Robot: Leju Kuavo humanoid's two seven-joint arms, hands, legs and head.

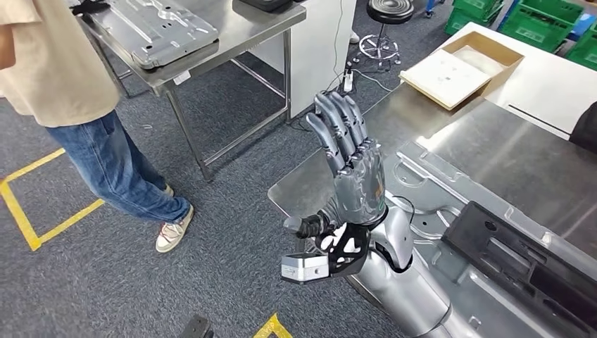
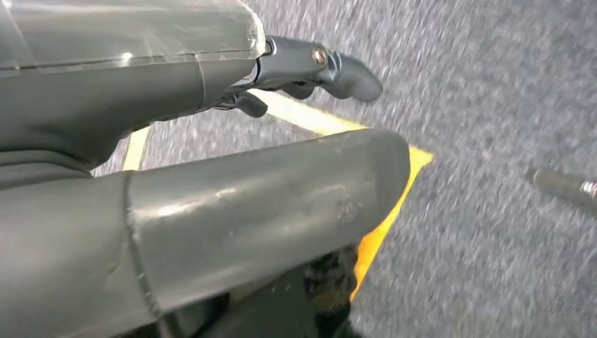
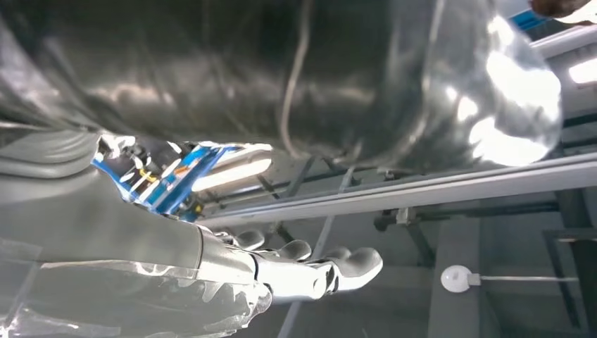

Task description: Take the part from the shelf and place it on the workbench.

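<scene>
A stamped silver metal part [image 1: 429, 184] lies on the steel workbench [image 1: 394, 116] at the right, with a black moulded piece [image 1: 524, 264] resting on it. A similar silver part [image 1: 158, 24] sits on the steel shelf table [image 1: 232, 39] at the upper left. My right hand [image 1: 350, 176] is raised over the workbench's near corner, fingers stretched out and apart, holding nothing. In the right wrist view the right hand [image 3: 281, 271] points up toward the ceiling. My left hand [image 2: 267, 190] hangs above the grey carpet with nothing in it, its fingers [image 2: 345, 70] loosely extended.
A person [image 1: 63, 77] in jeans stands at the left beside the shelf table. Yellow tape [image 1: 21, 211] marks the carpet. A cardboard box [image 1: 461, 67] lies at the workbench's far end. Green crates [image 1: 542, 24] and a stool [image 1: 384, 14] stand behind.
</scene>
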